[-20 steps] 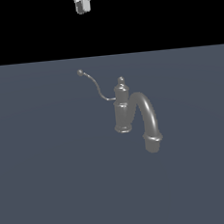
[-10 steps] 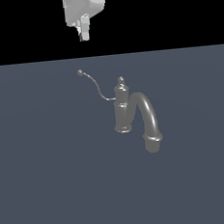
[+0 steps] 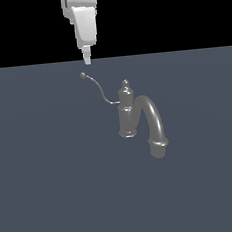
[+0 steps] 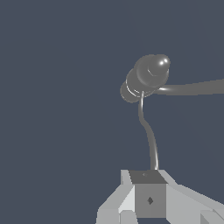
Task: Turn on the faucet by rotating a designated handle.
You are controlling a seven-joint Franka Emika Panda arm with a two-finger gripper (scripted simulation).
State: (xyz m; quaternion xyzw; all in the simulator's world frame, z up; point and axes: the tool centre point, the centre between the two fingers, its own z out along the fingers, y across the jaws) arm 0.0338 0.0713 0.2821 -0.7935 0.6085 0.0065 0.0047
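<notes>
Though near handle (image 3: 99,91), pincer (image 3: 86,62) empty

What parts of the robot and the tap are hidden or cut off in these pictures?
- End effector, exterior view: seen edge-on, so open or shut is unclear; the arm above is cut by the top edge.
- Handle tip, wrist view: hidden behind the end effector.
- Faucet spout, wrist view: cut off by the edge.

Both renders are sharp and evenly lit, with no blur and no bending at the edges. The slate-blue floor (image 3: 55,194) is flat and dim, carrying no cast shadows. Soft white highlights gleam on the faucet (image 3: 138,118), brightest on its rounded top in the wrist view. The white pincer (image 3: 86,60) is pale against the black band across the top of the exterior view.
</notes>
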